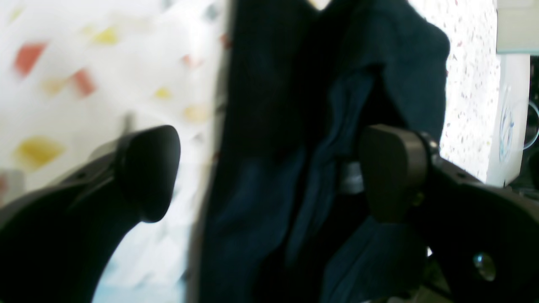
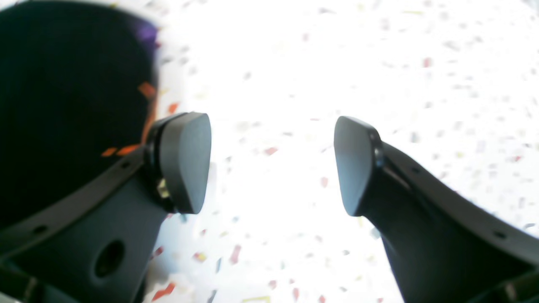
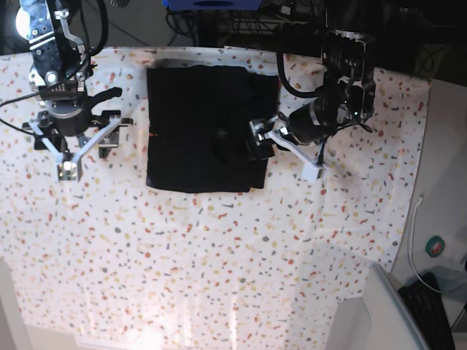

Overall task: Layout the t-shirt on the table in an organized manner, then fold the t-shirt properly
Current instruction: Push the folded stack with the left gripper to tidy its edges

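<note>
Because the shirt (image 3: 208, 127) already lies as a compact dark rectangle near the far edge of the table (image 3: 219, 277), the main risk is undoing that fold. The left hand (image 3: 281, 144) sits at the shirt's edge with its fingers spread; a bunched ridge of cloth lies between them, seemingly ungripped, though the blurred wrist view leaves this unsure. If cloth snags on a finger, pulling away could drag the layers askew. The right hand (image 3: 73, 149) hovers wide open and empty over bare table beside the shirt, toward the far corner.
</note>
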Motion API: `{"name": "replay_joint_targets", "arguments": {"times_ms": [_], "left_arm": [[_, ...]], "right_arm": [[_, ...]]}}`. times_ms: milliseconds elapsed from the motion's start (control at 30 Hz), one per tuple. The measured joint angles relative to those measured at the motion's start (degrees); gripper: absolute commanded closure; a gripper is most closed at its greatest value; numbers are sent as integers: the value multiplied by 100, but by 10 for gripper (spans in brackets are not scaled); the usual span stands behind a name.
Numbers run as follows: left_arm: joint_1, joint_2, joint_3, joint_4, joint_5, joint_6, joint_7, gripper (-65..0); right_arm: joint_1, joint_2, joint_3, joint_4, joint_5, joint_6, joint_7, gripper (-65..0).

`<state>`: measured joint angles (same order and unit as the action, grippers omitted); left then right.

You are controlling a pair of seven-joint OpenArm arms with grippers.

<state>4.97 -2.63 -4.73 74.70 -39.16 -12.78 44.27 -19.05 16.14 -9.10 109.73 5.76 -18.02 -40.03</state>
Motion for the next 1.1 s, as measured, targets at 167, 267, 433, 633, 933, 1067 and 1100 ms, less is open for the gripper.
{"name": "replay_joint_targets", "arguments": {"times_ms": [167, 267, 433, 633, 933, 1067, 1100], "left_arm": [[-391, -116, 710, -529, -59, -72, -111, -500], [-581, -297, 1091, -789, -116, -70, -103, -303], [-796, -627, 1526, -905, -122, -17, 39, 0], [-1784, -984, 2986, -1167, 402, -50, 269, 0], [-2975, -415, 5187, -1521, 2625, 31, 190, 0], [-3008, -59, 5683, -1567, 3442, 31, -280, 0], [-3003, 9, 5842, -1569, 3654, 9, -514, 0]], "right_arm": [[2, 2, 466, 0, 20, 0, -4, -432], [17, -15, 789, -81, 4, 0, 4, -428], [15, -61, 1102, -579, 2, 503, 708, -425], [-17, -870, 2000, -855, 0, 817, 796, -425], [-83, -892, 2881, -1025, -4, 811, 831, -333], [-68, -855, 3357, -1392, -35, 892, 855, -171], [-68, -824, 3458, -1473, -33, 1132, 844, -137]]}}
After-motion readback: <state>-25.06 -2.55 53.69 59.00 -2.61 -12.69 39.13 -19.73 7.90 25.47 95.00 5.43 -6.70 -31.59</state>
